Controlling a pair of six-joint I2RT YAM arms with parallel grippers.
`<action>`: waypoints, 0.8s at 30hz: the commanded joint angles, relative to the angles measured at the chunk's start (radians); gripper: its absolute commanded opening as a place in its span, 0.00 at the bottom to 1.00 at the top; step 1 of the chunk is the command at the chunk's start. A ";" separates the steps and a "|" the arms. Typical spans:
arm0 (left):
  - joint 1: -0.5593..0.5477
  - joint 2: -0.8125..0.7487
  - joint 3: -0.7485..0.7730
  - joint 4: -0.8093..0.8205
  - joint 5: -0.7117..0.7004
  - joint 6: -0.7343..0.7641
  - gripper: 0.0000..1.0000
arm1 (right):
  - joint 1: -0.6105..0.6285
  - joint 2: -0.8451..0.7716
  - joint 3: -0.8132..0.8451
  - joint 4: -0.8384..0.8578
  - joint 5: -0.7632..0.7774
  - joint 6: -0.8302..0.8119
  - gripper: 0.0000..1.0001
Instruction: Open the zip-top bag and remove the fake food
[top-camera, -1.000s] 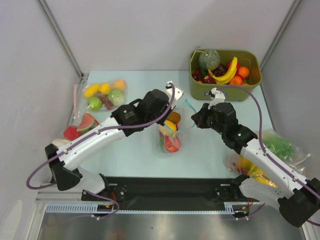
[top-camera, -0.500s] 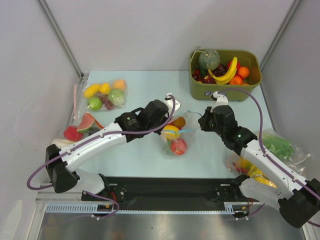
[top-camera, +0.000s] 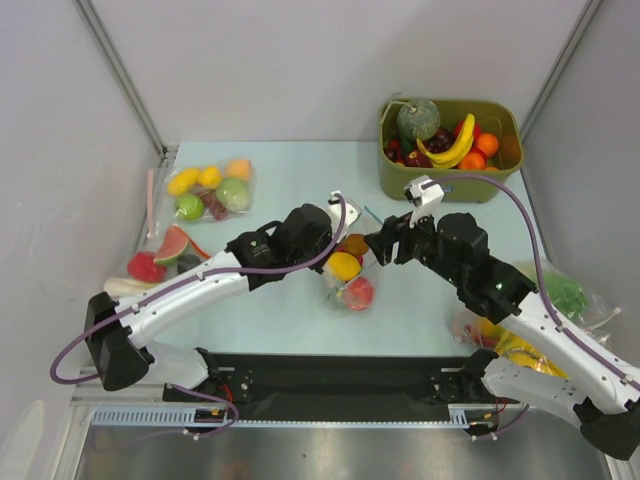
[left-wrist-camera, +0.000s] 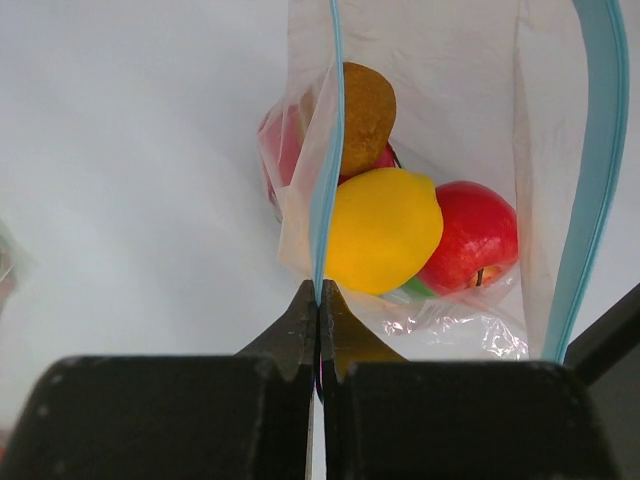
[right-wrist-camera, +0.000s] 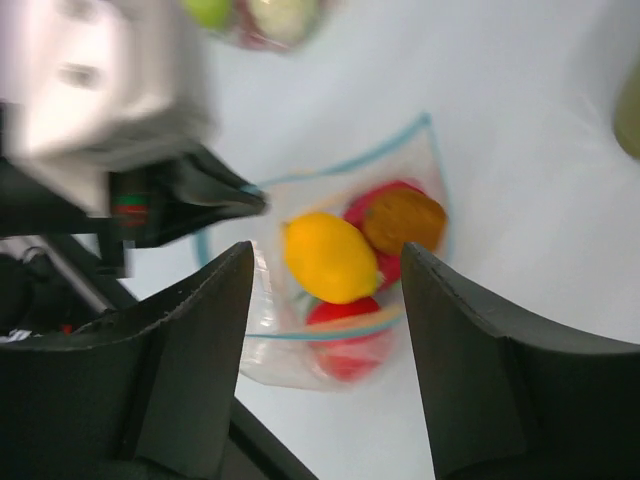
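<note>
The zip-top bag (top-camera: 352, 278) lies mid-table with its mouth spread wide, its blue-green zip strip (left-wrist-camera: 592, 170) gaping. Inside is the fake food: a yellow lemon (left-wrist-camera: 383, 230), a red apple (left-wrist-camera: 470, 235), a brown fruit (left-wrist-camera: 366, 100) and a bit of green. My left gripper (top-camera: 337, 238) is shut on the far zip edge. My right gripper (top-camera: 385, 245) hovers over the bag's mouth, open, with nothing between its fingers (right-wrist-camera: 210, 330); the lemon (right-wrist-camera: 330, 258) shows below the right gripper (right-wrist-camera: 325, 265).
An olive-green bin (top-camera: 500, 165) with a melon, a banana and other fruit stands at the back right. Other filled bags lie at the back left (top-camera: 210, 190), left (top-camera: 165, 250) and right (top-camera: 555, 295). My left gripper (right-wrist-camera: 215, 195) sits close beside the right fingers.
The right gripper let go of the bag's edge and opened wide. The left arm came down, the right arm rose, and the bag sank from hanging stretched between them to resting on the table.
</note>
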 joint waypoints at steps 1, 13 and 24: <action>0.015 -0.041 -0.014 0.047 0.043 -0.024 0.00 | 0.049 0.001 0.063 0.080 -0.107 -0.123 0.66; 0.067 -0.078 -0.047 0.075 0.070 -0.039 0.00 | 0.055 0.179 -0.014 0.238 -0.255 -0.192 0.63; 0.090 -0.083 -0.063 0.082 0.134 -0.047 0.00 | 0.055 0.343 -0.025 0.302 -0.255 -0.264 0.68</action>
